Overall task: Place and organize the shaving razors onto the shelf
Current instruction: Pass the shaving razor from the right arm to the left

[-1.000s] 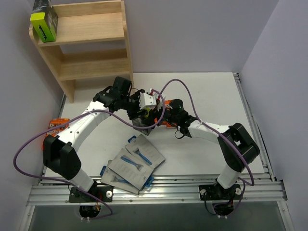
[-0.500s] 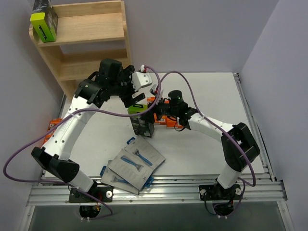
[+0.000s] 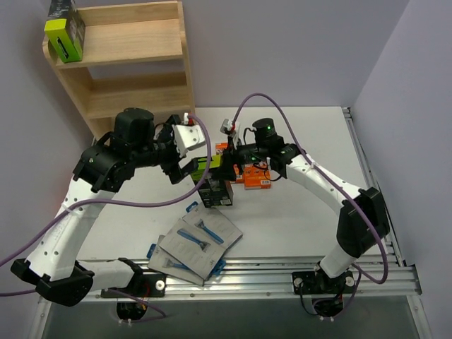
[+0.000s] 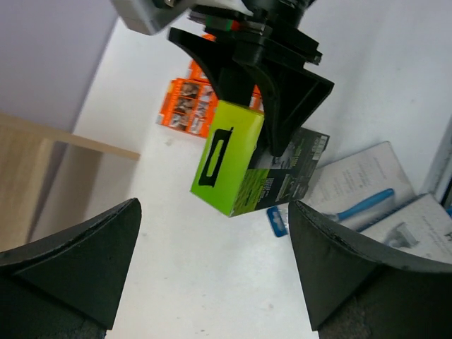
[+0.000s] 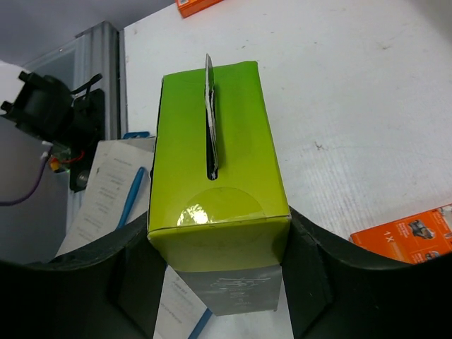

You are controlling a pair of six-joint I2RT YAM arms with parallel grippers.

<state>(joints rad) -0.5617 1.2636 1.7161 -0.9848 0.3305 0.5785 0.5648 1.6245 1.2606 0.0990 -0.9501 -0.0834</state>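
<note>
a black razor box with lime-green sides (image 3: 214,187) is held in the air above the middle of the white table (image 3: 304,212). it is pinched on two opposite sides by the right gripper (image 3: 224,171), whose black fingers (image 5: 134,282) press flat against it just under its lime-green top. a thin hang tab stands up from a slot in that top.

the left gripper (image 3: 185,164) is beside the box on its left, apart from it, jaws spread wide with nothing between them. from its own wrist camera the box shows in the gap between its two dark fingers (image 4: 70,261).

just beyond the box, on its far side, flat orange razor packs (image 3: 253,176) lie on the table, partly hidden by the right arm's wrist. nearer the arms' bases, a loose fan of flat grey cards showing a blue razor (image 3: 201,236) lies overlapping, its near edge close to the aluminium rail (image 3: 268,272).

the light natural-wood two-tier shelf (image 3: 134,42) stands at the far left corner, well apart from the held box. a second black and lime-green box (image 3: 63,32) stands at the left end of its upper tier. purple cables (image 3: 244,116) arch over both arms.
</note>
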